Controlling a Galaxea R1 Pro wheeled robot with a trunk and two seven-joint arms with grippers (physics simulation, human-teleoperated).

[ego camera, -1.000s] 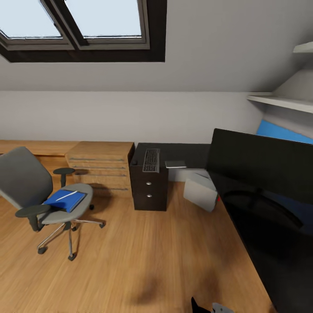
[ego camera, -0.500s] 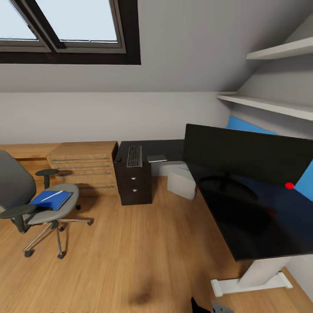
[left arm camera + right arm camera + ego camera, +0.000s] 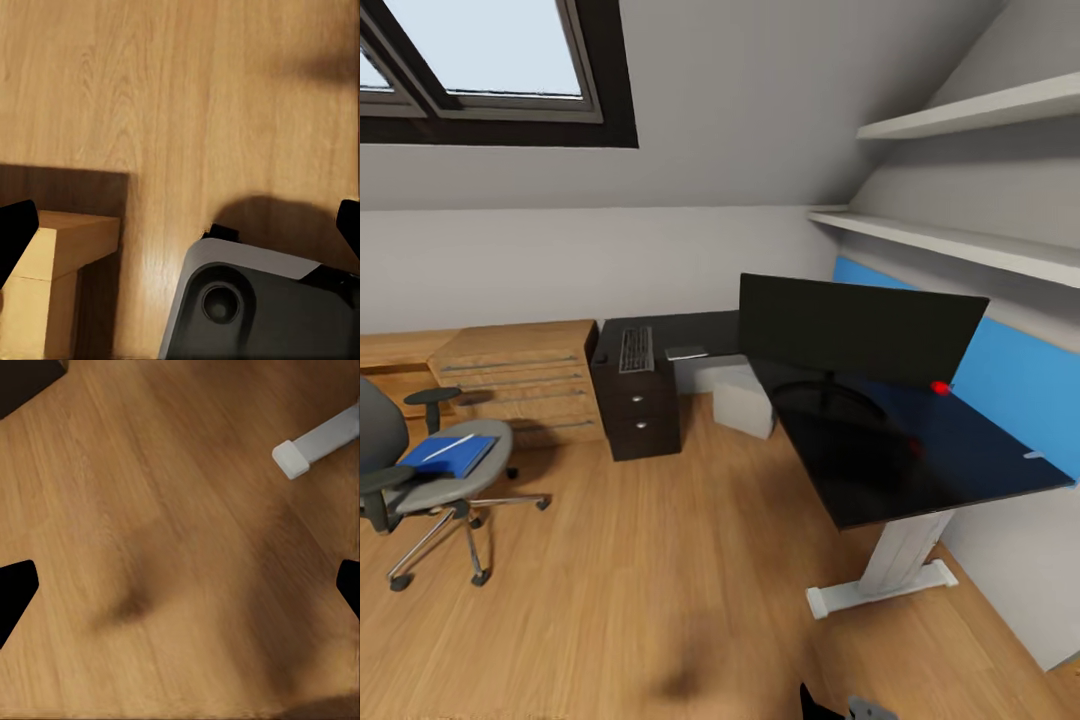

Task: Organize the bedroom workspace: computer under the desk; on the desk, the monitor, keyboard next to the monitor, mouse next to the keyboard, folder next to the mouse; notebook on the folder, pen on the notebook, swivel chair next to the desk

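Both grippers' black fingertips [image 3: 15, 232] [image 3: 15, 592] are spread apart over wooden floor [image 3: 660, 560]. Pale grey-white computer tower [image 3: 745, 408] stands beside dark drawer cabinet [image 3: 638, 420], beneath glossy black desk [image 3: 920, 470].

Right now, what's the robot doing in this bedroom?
It isn't handling anything; both grippers hang open over the wooden floor. The blue folder, with the pen on top, lies on the swivel chair. The keyboard rests on the dark drawer unit. The monitor stands on the desk.
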